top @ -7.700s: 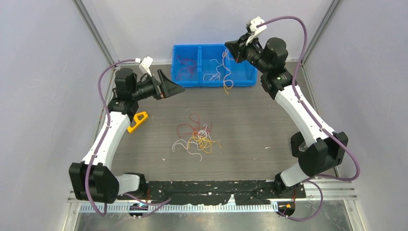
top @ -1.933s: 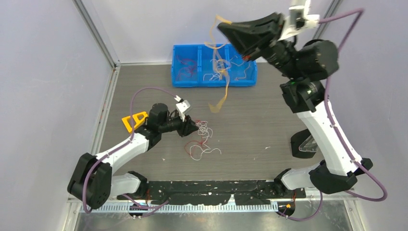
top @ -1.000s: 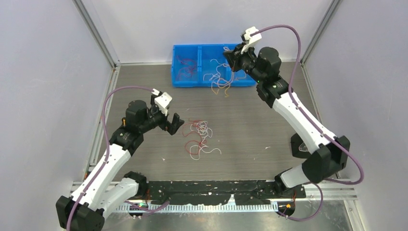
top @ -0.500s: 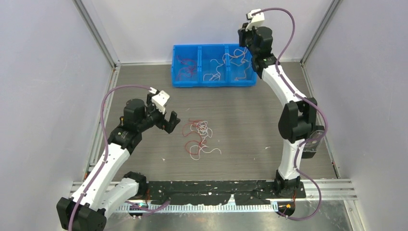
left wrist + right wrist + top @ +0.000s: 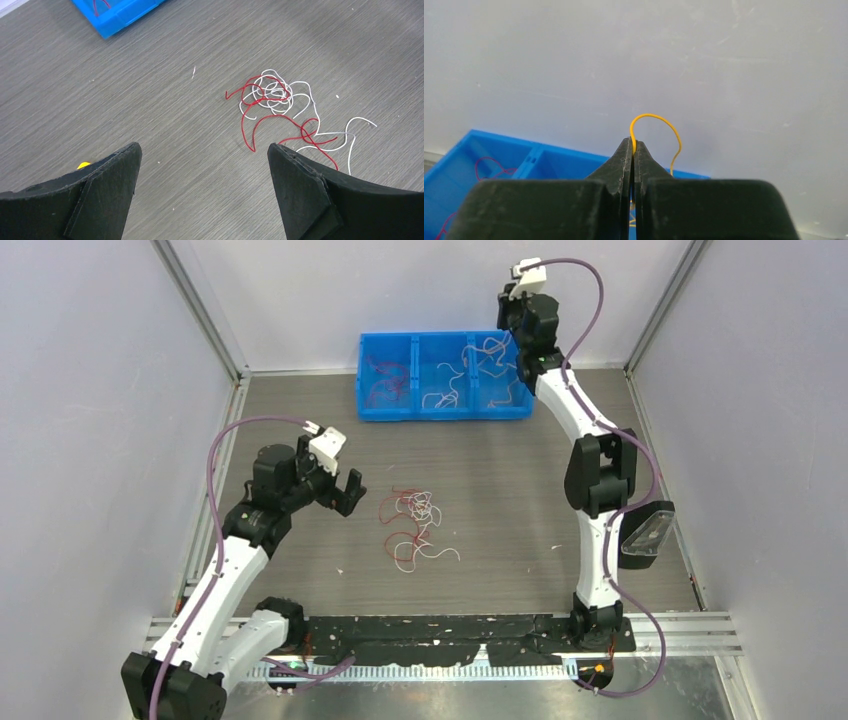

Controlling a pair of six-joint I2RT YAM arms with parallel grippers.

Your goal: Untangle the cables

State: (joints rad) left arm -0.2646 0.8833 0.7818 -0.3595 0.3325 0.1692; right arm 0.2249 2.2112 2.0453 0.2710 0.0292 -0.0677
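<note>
On the bench a red-and-white tangle of cables is left to sort; some strands already lie in the blue bin. Over the bin the right hand pinches a yellow cable; the left hand hovers wide open beside the tangle.

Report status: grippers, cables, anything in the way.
Left gripper open, short of the red-and-white tangle. Right gripper shut on yellow wire, above bin. Nothing between left gripper and tangle.
</note>
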